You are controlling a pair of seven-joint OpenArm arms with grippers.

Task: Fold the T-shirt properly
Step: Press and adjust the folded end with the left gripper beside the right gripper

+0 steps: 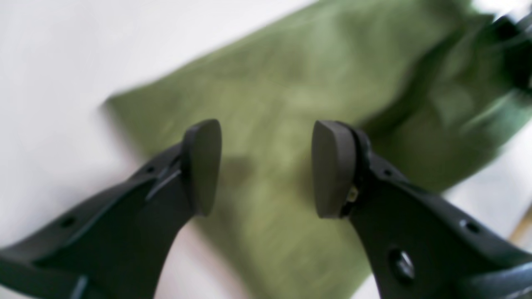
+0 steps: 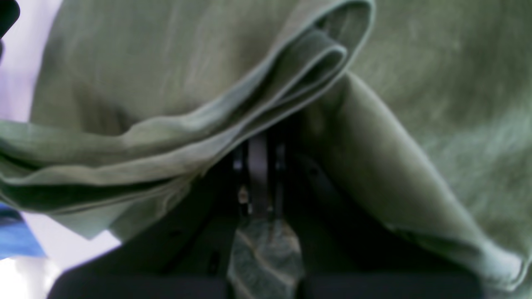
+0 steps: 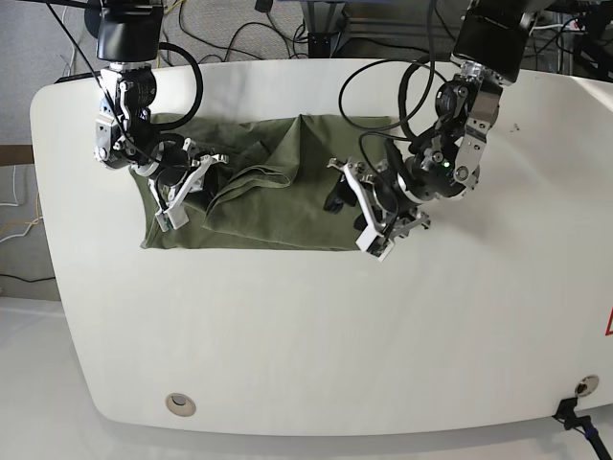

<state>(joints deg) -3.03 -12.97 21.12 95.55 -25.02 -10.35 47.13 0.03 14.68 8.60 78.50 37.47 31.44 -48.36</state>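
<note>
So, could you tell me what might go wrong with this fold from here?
1. The right gripper is shut on a bunched handful of T-shirt, several layers at once, so the fold may come out lumpy.
2. The left gripper hangs open over the shirt holding nothing, so that side is loose and could drag or wrinkle on the table if the right arm pulls.

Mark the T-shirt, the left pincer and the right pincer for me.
T-shirt [image 3: 278, 216]: base view, flat fabric near its front edge.
Left pincer [image 1: 266, 166]: left wrist view, gap midway between its open fingertips.
Right pincer [image 2: 258, 143]: right wrist view, closed tips clamping bunched fabric.
</note>
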